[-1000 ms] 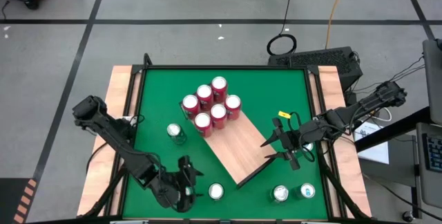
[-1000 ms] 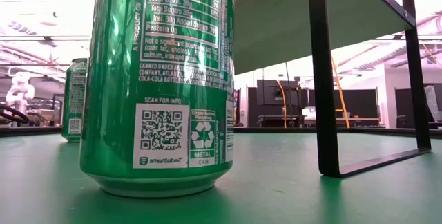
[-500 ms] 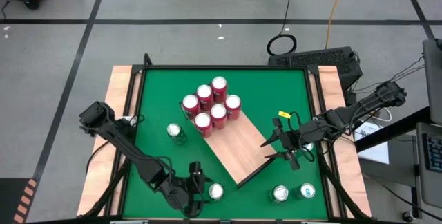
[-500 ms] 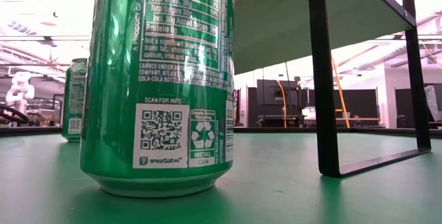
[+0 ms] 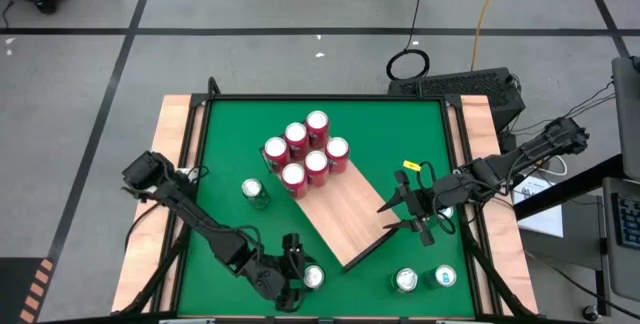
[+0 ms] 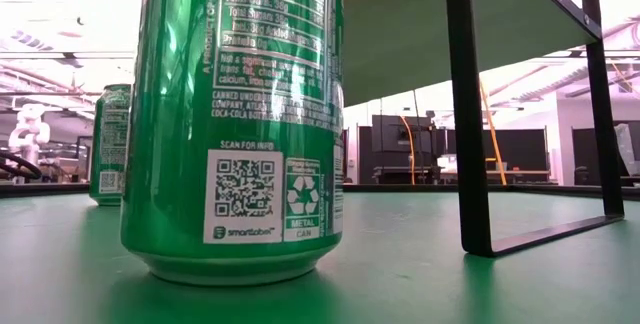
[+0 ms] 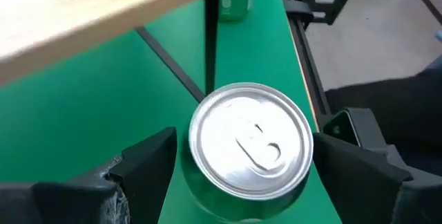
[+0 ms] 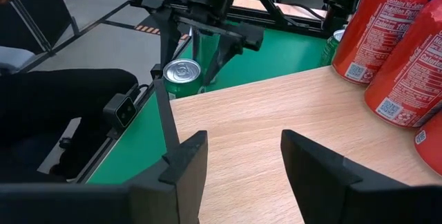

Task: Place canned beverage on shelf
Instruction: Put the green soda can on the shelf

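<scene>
A green can [image 5: 313, 277] stands upright on the green table near its front edge; it also fills the low view [image 6: 235, 124]. My left gripper [image 5: 297, 282] is open, and its fingers [image 7: 148, 162] stand on either side of the can's silver top [image 7: 250, 141]. The shelf [image 5: 345, 214], a light wood board on black legs, carries several red cans [image 5: 305, 154] at its far end. My right gripper [image 5: 405, 214] is open and empty over the shelf's right edge, above the board [image 8: 276, 113]. My left gripper comes at the green can slanting down from the table's left, one finger on each side of its upper wall [image 7: 183, 182]. I cannot tell whether either finger touches the can. The can stands upright on the table.
Another green can [image 5: 255, 192] stands left of the shelf, and two more [image 5: 405, 280] [image 5: 445, 277] stand at the front right. The shelf's black leg frame [image 6: 470, 114] stands close to the right of the near can. Wooden rails border the table.
My left gripper has gone along the front edge toward the table's right, up to the green can, and its open fingers now stand around it. In the low view the can has shifted slightly to the right and stays upright.
</scene>
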Controlling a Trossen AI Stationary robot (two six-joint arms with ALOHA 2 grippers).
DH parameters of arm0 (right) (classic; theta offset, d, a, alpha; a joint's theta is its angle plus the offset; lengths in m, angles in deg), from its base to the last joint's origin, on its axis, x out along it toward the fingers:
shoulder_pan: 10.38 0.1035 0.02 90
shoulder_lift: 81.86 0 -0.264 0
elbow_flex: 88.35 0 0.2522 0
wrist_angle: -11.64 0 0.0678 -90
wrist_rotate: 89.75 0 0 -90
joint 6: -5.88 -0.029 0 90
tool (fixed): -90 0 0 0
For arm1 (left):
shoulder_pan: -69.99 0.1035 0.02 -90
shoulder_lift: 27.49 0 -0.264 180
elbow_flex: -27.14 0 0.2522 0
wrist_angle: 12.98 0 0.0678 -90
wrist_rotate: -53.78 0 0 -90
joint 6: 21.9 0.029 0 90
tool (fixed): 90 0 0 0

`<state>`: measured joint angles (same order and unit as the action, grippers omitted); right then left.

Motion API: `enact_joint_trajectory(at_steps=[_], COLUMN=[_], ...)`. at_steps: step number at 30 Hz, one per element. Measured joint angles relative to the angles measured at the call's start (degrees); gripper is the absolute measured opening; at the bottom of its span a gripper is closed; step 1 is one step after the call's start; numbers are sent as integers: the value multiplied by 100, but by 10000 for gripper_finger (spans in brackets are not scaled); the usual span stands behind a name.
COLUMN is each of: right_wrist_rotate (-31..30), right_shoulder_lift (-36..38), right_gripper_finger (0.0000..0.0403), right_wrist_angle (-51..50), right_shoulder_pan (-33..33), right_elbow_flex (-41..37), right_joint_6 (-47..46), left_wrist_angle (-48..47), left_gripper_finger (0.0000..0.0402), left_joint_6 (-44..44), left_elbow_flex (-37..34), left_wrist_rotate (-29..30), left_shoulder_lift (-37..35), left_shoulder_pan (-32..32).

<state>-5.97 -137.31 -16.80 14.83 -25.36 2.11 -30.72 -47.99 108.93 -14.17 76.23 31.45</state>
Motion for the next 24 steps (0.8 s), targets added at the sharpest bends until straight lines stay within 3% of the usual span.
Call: enact_joint_trajectory(at_steps=[5, 19, 24], right_wrist_rotate=[0, 0, 2], right_shoulder_lift=[-3, -469, -535], right_gripper_finger=[176, 176, 176], right_wrist_angle=[0, 176, 398], right_shoulder_pan=[0, 0, 0], right_elbow_flex=[0, 1, 2], right_joint_6=[-2, -26, -8], left_wrist_angle=[261, 373, 367], left_gripper_finger=[331, 330, 306], left_joint_6=[125, 253, 284], left_elbow_flex=[0, -2, -2], left_wrist_rotate=[-254, -20, 48], left_shoulder_lift=[222, 320, 335], left_shoulder_pan=[31, 34, 33])
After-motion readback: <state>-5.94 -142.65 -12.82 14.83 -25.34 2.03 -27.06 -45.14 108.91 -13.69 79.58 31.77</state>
